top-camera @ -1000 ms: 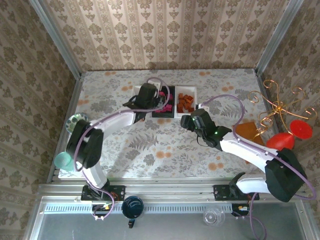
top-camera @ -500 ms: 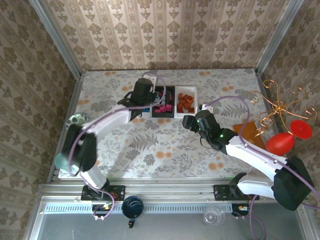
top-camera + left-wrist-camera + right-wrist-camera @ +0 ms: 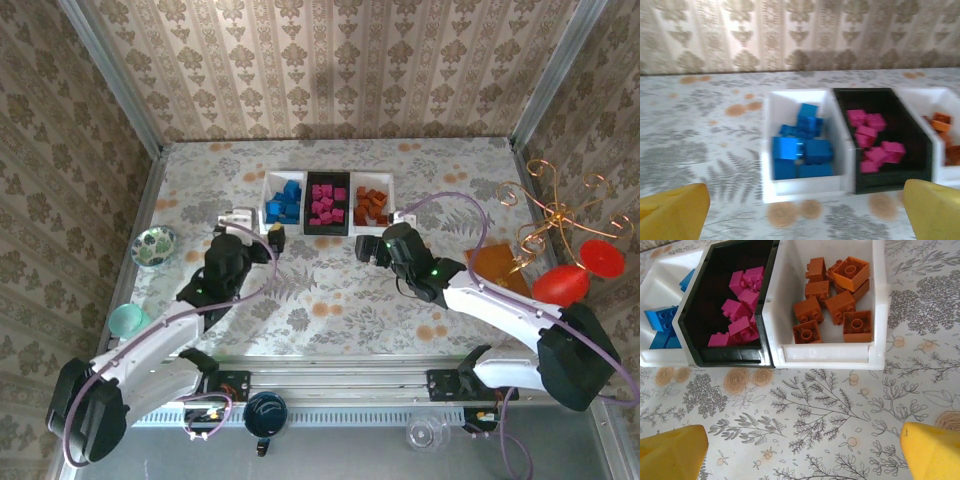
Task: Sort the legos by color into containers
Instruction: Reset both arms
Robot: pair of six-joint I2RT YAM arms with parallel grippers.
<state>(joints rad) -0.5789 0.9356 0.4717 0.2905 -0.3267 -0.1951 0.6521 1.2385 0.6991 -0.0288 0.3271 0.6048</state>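
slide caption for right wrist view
Open right gripper facing orange-brown legos in white tray, pink legos in black tray

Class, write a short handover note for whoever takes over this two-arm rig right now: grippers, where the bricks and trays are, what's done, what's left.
Left gripper: open, holding nothing, facing the trays.
Right gripper: open, holding nothing, hovering just short of the trays.
Things: blue plastic bricks in the left white tray, pink plastic bricks in the middle black tray, orange-brown plastic bricks in the right white tray; trays side by side.
Done: each tray holds one colour.
Left: probably just a check for strays, then pull both arms back.
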